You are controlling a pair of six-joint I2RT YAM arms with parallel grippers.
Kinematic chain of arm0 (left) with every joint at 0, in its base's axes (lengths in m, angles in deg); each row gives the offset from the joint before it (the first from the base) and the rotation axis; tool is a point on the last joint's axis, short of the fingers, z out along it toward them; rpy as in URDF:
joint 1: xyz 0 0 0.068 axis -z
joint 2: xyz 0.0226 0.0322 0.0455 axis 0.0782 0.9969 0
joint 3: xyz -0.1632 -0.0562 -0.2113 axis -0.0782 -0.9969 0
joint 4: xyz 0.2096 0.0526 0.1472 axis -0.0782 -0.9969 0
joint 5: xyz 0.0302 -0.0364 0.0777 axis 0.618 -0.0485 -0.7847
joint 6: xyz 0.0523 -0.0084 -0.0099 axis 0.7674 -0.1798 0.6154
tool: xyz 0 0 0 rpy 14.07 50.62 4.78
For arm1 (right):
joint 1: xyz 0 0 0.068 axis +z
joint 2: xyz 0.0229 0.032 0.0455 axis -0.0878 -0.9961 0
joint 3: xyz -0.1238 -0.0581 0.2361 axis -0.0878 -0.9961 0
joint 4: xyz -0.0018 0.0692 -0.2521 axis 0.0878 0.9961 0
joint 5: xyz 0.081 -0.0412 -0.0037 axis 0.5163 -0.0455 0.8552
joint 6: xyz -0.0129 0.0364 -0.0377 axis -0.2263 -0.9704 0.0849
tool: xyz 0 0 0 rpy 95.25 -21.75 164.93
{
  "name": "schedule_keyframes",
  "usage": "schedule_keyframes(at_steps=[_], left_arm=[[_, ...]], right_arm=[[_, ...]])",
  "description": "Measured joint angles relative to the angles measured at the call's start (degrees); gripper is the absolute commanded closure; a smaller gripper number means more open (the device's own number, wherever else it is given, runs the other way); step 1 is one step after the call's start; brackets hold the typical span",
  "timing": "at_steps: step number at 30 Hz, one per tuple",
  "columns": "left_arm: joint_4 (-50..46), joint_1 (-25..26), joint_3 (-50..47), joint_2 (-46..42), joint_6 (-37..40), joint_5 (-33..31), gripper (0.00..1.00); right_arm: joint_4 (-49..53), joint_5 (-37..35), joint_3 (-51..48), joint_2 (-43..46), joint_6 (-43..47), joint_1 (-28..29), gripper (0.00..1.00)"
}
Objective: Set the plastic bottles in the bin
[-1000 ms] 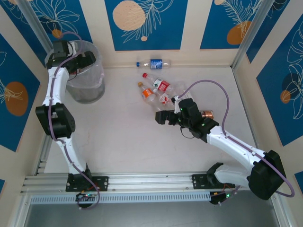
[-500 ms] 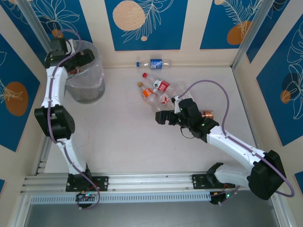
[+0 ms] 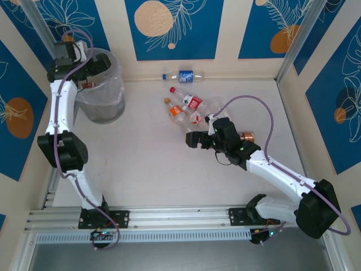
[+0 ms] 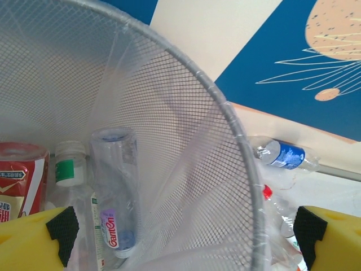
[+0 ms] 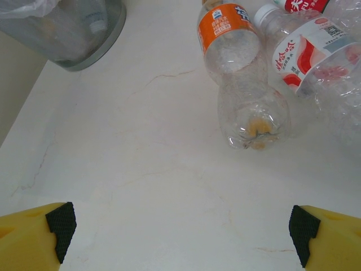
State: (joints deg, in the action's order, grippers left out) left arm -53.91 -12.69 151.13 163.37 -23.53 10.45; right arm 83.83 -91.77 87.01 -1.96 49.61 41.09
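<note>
Overhead view: the bin [image 3: 115, 95] stands at the upper left of the bench [image 3: 141, 164]. Your left fingers [image 3: 93, 72] hang over its mouth. A cluster of plastic bottles [image 3: 186, 108] lies at upper centre, and a blue-labelled bottle [image 3: 183, 75] lies apart from it by the back wall. Your right fingers [image 3: 193, 139] sit just below the cluster, not touching it.

Left wrist view: the left fingers [image 4: 61, 226] are apart with nothing between them, above the mesh rim [image 4: 228, 116]. Several bottles lie inside the bin, among them a clear bottle [image 4: 115, 180].

Right wrist view: the right fingers [image 5: 61, 224] are spread wide and empty. An orange-labelled bottle [image 5: 234, 68] lies ahead with its base towards them, touching a red-and-white bottle [image 5: 307, 51].

The left arm's drop looks finished, so the next pickup falls to the right arm. Move its fingers forward to straddle the orange-labelled bottle, then close them on its body.
</note>
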Motion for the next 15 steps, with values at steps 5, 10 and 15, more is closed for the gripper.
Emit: schedule_keyframes(at_steps=[5, 10, 15], left_arm=[[0.5, 1.2, -0.9, -3.7, 0.0, 0.5, 0.01], [2.4, 4.3, -4.4, -9.6, 0.0, 0.4, 0.01], [5.5, 10.4, -9.9, -15.2, 0.0, -0.1, 0.01]], right_arm=[[0.6, -0.8, 0.0, -0.1, -0.6, -1.3, 0.01], [2.3, -2.0, 0.2, -0.2, -0.6, -3.2, 0.01], [4.8, -2.7, 0.9, -0.6, -0.6, -6.4, 0.01]])
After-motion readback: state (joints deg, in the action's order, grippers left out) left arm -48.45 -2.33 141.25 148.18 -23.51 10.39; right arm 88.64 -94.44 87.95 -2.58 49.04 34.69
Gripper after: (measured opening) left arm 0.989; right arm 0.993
